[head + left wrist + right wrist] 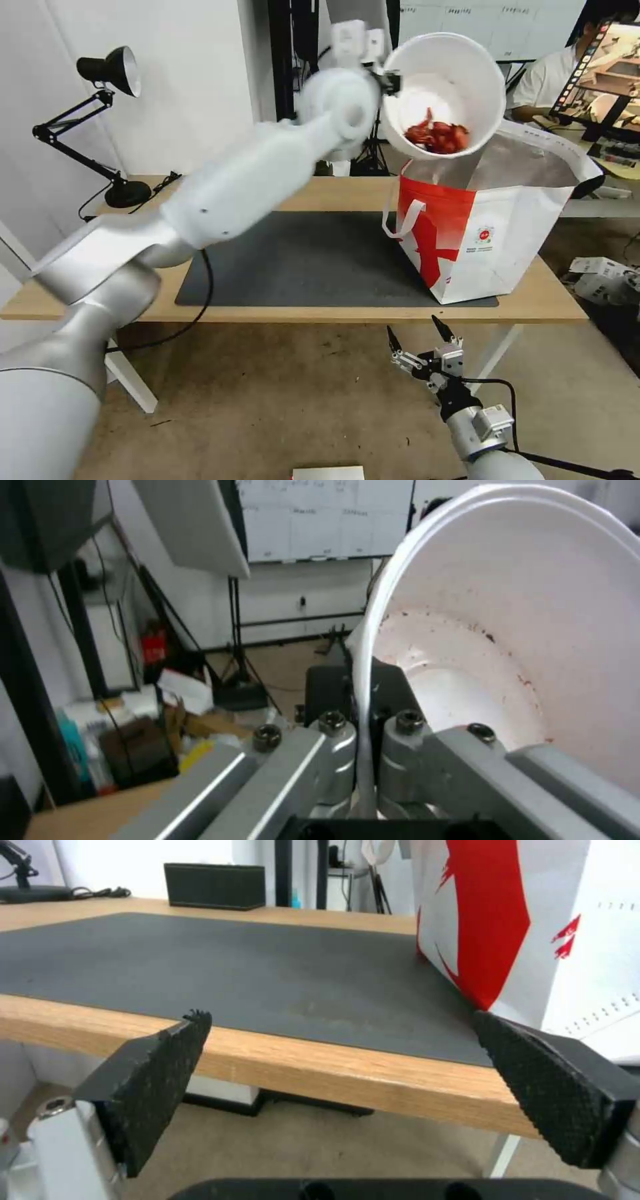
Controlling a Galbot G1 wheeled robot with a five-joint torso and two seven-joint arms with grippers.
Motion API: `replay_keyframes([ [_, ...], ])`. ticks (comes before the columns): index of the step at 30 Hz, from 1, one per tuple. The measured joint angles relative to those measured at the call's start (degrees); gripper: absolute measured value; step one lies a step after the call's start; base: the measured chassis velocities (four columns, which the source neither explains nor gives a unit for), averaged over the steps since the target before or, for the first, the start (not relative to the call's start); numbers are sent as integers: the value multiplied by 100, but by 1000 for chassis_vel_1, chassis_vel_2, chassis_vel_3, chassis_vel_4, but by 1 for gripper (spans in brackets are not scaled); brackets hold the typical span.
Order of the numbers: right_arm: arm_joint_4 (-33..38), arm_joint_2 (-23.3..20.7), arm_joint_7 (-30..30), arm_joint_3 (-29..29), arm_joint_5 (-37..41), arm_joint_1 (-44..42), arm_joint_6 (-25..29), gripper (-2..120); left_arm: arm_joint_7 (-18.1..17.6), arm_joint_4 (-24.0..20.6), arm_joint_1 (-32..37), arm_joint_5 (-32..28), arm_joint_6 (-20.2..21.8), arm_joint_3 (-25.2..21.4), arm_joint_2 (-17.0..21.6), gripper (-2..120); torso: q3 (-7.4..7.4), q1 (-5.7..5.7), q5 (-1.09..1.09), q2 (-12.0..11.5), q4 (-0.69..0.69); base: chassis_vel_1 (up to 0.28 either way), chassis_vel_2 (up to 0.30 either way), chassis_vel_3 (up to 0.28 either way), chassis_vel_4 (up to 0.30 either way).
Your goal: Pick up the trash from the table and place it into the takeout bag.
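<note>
left pincer (389,81) clamps white round bowl of red shell scraps (445,93) by its rim, top centre, tipped directly above red-and-white foil-lined takeout bag (490,220); right pincer (419,339) released, bottom centre.

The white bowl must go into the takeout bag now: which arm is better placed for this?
Left. The left gripper already pinches the white bowl tilted over the takeout bag; the right gripper waits open in front of the table.

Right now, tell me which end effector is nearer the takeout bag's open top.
Left. The left end effector holds the white bowl tilted over the takeout bag; the right end effector waits open in front of the table edge.
</note>
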Motion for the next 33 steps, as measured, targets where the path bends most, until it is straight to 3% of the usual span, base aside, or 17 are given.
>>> replay_keyframes([
  [7,0,0,0,0,0,0,0,100,652,106,33,1154,-445,464,-11,0,0,0,-1,0,0,0,0,0,0],
  [10,0,0,0,0,0,0,0,100,694,59,90,1249,-559,557,22,0,0,0,-1,0,1,0,0,0,0],
  [16,0,0,0,0,0,0,0,100,755,-109,192,887,-543,588,114,0,0,-1,-2,0,1,0,0,0,0],
  [22,0,0,0,0,0,0,0,100,669,-215,235,151,-476,508,93,0,-1,-1,-1,1,0,0,0,0,0],
  [33,0,0,0,0,0,0,0,100,674,-318,493,-130,-424,448,50,0,0,-1,-2,0,0,0,0,0,0],
])
